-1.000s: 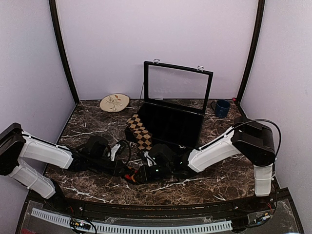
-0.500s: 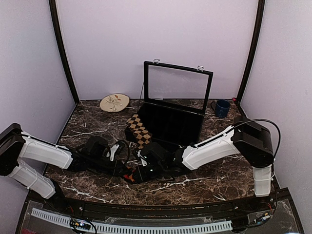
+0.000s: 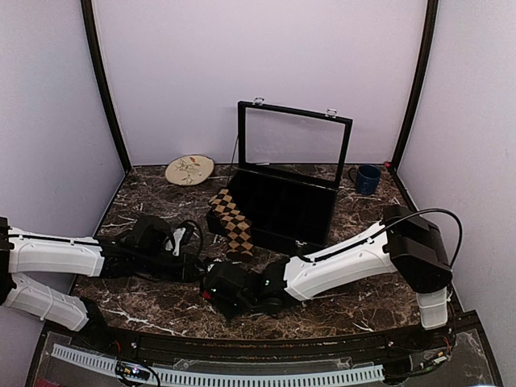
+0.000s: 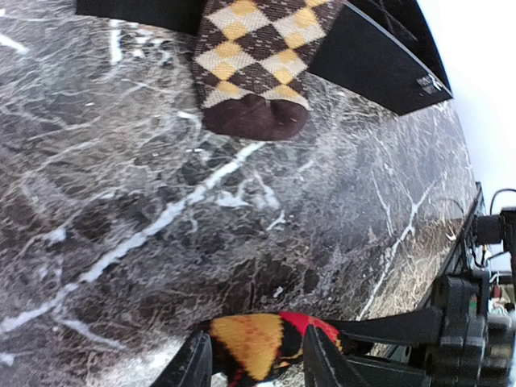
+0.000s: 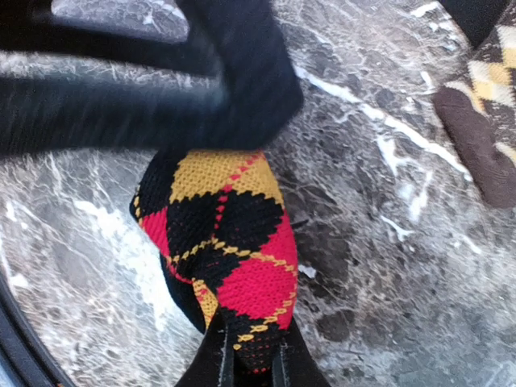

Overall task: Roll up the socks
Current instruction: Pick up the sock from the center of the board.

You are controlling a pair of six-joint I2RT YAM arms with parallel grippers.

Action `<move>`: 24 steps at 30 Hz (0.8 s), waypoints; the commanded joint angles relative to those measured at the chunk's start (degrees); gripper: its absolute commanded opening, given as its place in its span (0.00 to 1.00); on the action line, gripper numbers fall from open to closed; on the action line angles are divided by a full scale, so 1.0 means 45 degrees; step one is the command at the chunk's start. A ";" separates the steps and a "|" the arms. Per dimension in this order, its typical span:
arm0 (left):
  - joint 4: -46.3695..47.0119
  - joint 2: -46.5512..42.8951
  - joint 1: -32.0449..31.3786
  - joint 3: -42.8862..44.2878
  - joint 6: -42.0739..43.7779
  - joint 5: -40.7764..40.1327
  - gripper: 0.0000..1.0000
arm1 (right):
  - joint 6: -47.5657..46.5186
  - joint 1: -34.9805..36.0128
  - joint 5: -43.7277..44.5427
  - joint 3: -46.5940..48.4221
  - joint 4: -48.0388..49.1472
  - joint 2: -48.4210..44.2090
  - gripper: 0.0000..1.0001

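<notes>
The red, orange and black argyle sock (image 5: pixel 230 242) is bunched into a short wad low over the dark marble table (image 4: pixel 121 201), near its front edge, held by the right arm alone. It is a light, limp knit: it will sag and unroll wherever it is not pinched, and it probably drags rather than slides on the stone. The right gripper (image 5: pixel 250 361) has its jaws pressed together on one narrow end. The left gripper (image 4: pixel 256 361) has its jaws part open at the other end. The turns are best held across the folded thickness, not by a single layer.

The tan-brown and black argyle sock (image 3: pixel 232 222) lies flat, apart from the wad, its toe on the marble and its upper part against the open black case (image 3: pixel 282 205). The case and its raised glass lid (image 3: pixel 294 141) stand just behind the work. A round cream plate (image 3: pixel 189 169) and a blue mug (image 3: pixel 368 178) sit well apart at the back.
</notes>
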 commanded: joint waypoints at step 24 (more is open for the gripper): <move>-0.2412 -0.0580 0.1047 0.1813 -0.1311 -0.1125 0.40 | -0.0433 -0.1889 0.4476 0.2450 -0.5275 -0.3524 0.00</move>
